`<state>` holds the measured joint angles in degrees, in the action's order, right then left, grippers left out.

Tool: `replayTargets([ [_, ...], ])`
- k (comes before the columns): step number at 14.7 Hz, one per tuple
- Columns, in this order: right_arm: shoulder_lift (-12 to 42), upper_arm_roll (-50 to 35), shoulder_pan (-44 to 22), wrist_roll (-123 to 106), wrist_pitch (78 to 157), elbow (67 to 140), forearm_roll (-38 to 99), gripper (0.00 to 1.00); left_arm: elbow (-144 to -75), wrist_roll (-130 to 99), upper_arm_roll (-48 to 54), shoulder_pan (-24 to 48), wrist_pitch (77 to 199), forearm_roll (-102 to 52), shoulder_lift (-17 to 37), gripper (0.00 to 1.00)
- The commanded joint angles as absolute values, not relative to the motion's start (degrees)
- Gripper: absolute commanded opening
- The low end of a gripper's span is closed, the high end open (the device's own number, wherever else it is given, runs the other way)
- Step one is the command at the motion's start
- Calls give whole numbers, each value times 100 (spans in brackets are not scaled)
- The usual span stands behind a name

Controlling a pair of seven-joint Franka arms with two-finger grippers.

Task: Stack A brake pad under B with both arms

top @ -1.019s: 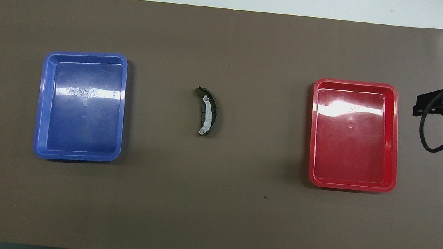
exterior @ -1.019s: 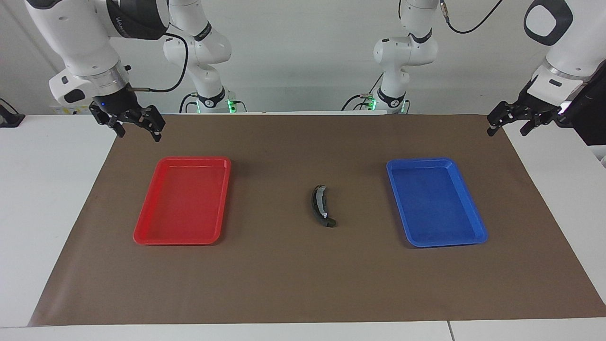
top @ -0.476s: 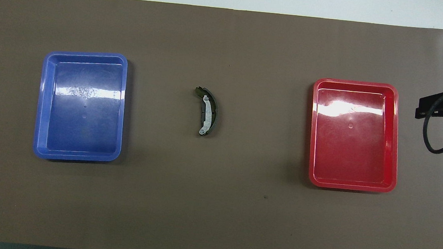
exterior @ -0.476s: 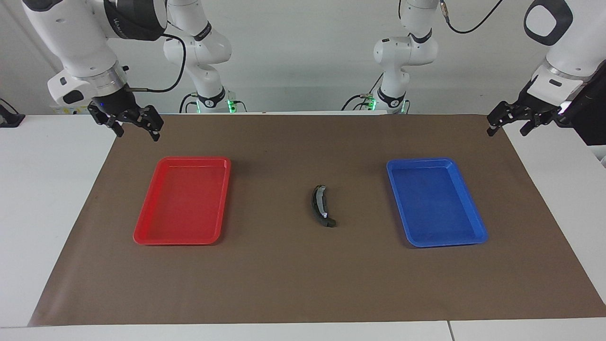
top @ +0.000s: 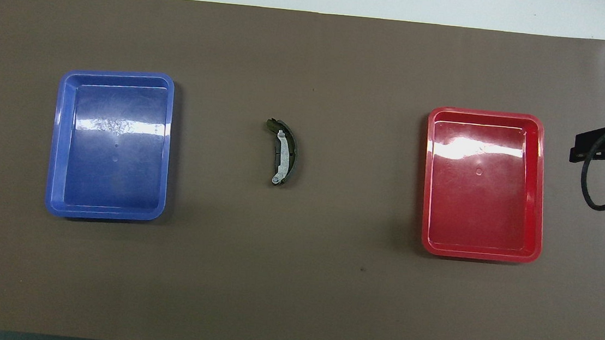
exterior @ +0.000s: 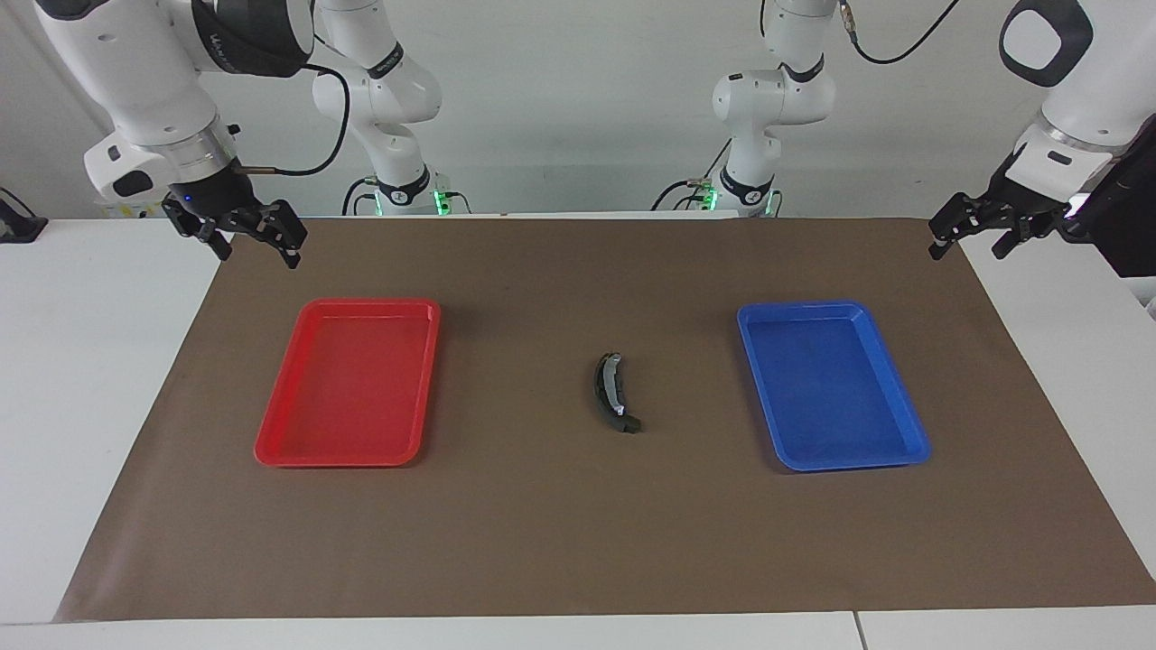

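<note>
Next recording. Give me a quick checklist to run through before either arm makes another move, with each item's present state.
1. The curved brake piece lies on the brown mat, between the red tray and the blue tray: ok.
2. The short grey pad lies under it: cannot tell. Only one curved shape with a pale strip shows.
3. The left gripper is open, holds nothing, and is over the mat's edge at the left arm's end: ok.
4. The right gripper is open, holds nothing, and is over the mat's edge at the right arm's end: ok.
5. Neither gripper touches the brake piece: ok.
</note>
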<state>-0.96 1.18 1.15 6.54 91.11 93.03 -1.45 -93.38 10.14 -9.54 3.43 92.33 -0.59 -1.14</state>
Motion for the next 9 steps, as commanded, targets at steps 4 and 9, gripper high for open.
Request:
replayTargets([
  [4,-246,9,176,598,9053,9422,-184,100,-9343,1063,-932,325,9167,53,-167,99],
  [9,-237,9,185,598,9000,9387,-150,100,-9343,1063,-932,334,9167,53,-167,99],
])
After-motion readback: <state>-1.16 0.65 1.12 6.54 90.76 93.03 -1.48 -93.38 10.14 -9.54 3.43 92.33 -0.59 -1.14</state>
